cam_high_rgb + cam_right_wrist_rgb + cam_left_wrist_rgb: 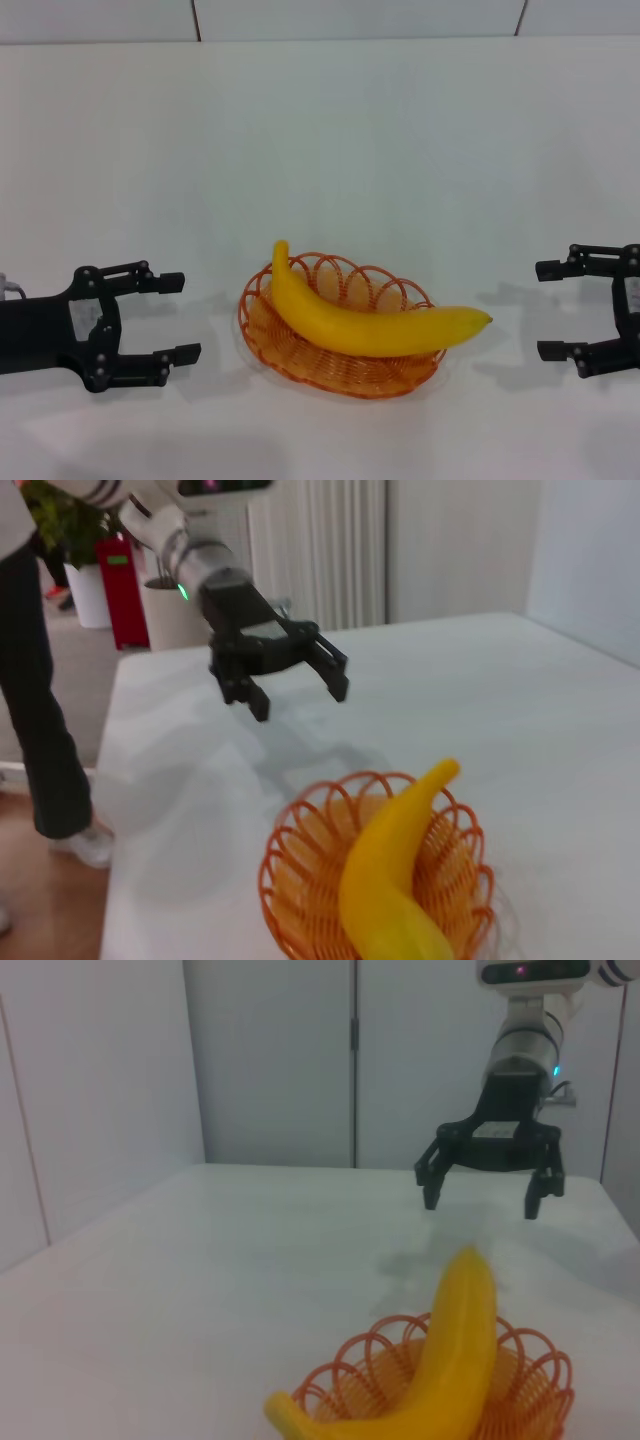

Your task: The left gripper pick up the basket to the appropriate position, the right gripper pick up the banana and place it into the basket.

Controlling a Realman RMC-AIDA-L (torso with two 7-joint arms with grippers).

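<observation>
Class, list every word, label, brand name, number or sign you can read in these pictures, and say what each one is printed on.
None can be read.
The left gripper carries a small pale sticker, too small to read.
The right gripper shows a similar pale patch, also unreadable.
The banana, the basket and the table bear no text.

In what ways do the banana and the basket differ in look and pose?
The banana is solid, smooth and bright yellow; the basket is an open weave of looped orange wire. The banana is long and curved, the basket shallow and oval. The basket sits on the table, while the banana lies across it, its ends reaching past the rim. Both are between the open left gripper and right gripper, untouched.
</observation>
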